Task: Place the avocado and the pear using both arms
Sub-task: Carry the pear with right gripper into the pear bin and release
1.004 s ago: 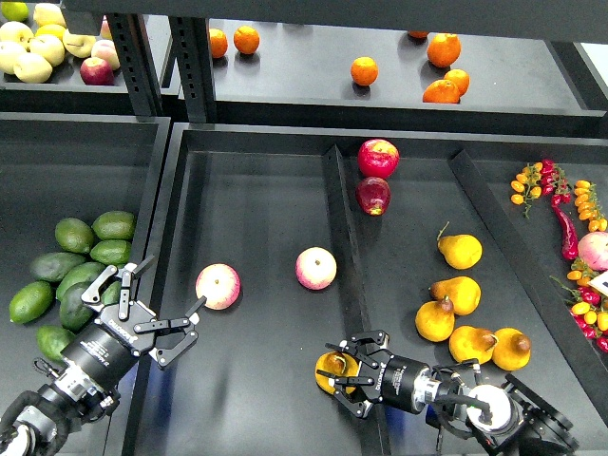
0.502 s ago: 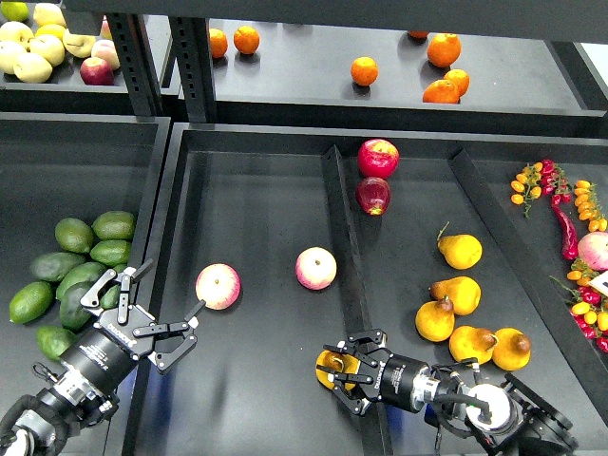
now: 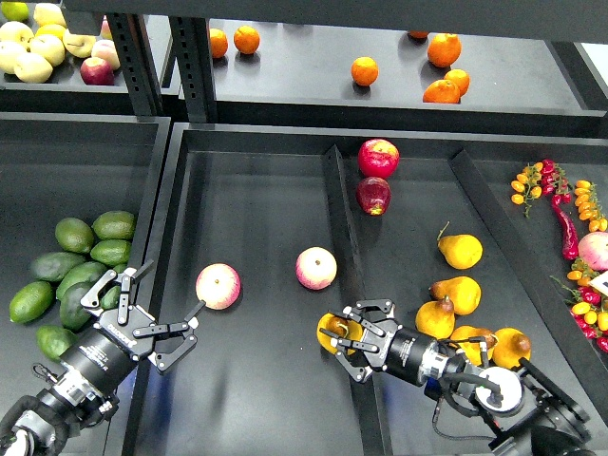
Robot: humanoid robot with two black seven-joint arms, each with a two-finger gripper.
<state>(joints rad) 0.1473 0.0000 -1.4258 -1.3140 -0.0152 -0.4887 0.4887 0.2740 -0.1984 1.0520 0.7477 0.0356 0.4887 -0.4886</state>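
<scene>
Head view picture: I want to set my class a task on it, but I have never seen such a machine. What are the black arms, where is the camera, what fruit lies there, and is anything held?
The camera sits in the robot's own head, looking forward and down at dark display trays. The two black arms are the robot's. Each ends in a two-finger gripper.

The right gripper is closed around a golden pear, near the divider between two trays. The left gripper is open and holds nothing. It sits between the green avocados and a pink-and-yellow apple.

A second such apple lies nearby, two red apples farther back, more pears on the right, and oranges on the upper shelf.
</scene>
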